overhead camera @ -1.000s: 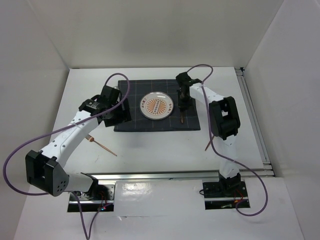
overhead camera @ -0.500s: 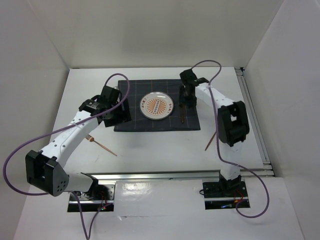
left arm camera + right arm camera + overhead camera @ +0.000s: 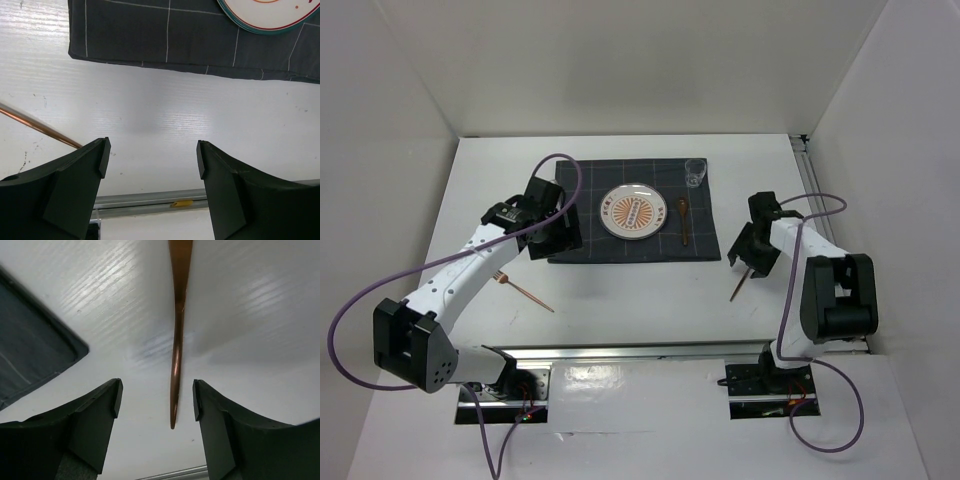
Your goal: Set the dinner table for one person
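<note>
The white table (image 3: 620,300) carries a dark grid-lined cloth (image 3: 620,250) laid midway between its left and right edges, closer to the far edge than the near one. On the cloth sits a round patterned plate (image 3: 633,212), with a spoon (image 3: 684,222) just to its right, handle toward the near edge. A clear glass (image 3: 695,172) stands upright at the cloth's far right corner.

A copper fork (image 3: 523,291) lies off the cloth on bare table, toward the near left corner. Another copper utensil (image 3: 739,287), too thin to name, lies slantwise on bare table just past the cloth's near right corner.

The left gripper (image 3: 152,152) hovers over the cloth's near left corner, jaws spread wide and holding nothing. The right gripper (image 3: 157,392) is low over the copper utensil with its jaws also apart. The slim end of the utensil lies between the fingers, which straddle it without touching it
</note>
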Controlling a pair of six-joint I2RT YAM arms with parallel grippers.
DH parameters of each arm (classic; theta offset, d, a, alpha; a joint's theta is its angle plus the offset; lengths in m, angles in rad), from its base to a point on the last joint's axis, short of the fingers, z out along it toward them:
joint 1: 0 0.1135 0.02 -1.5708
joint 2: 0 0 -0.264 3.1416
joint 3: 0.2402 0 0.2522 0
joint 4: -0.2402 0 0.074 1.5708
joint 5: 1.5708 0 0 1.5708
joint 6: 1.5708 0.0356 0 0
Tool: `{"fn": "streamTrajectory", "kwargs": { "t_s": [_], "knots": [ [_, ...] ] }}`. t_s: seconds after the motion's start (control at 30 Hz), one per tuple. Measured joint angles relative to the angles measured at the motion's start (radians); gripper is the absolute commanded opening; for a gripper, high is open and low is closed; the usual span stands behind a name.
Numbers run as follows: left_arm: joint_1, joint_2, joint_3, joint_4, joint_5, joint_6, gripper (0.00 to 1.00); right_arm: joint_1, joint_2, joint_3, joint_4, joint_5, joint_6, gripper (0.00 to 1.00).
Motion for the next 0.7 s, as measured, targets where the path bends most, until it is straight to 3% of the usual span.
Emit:
{"fn": "streamTrajectory", "kwargs": {
  "t_s": [0.33, 0.47, 0.5, 0.53, 0.7],
  "knots": [
    [0.0, 0.0, 0.0, 0.0, 0.0, 0.001, 0.87, 0.001, 0.064, -0.061, 0.048, -0.019, 0.033, 0.47],
    [0.0, 0.0, 0.0, 0.0, 0.0, 0.001, 0.87, 0.0, 0.065, -0.063, 0.059, -0.019, 0.04, 0.19],
    [0.0, 0.0, 0.0, 0.0, 0.0, 0.001, 0.87, 0.001, 0.066, -0.063, 0.062, -0.017, 0.039, 0.07],
    [0.0, 0.0, 0.0, 0.001, 0.0, 0.001, 0.87, 0.001, 0.065, -0.063, 0.063, -0.016, 0.038, 0.01],
    [0.0, 0.0, 0.0, 0.0, -0.006, 0.0, 0.86, 0.011, 0.054, -0.05, 0.053, 0.022, 0.021, 0.0]
  ]
}}
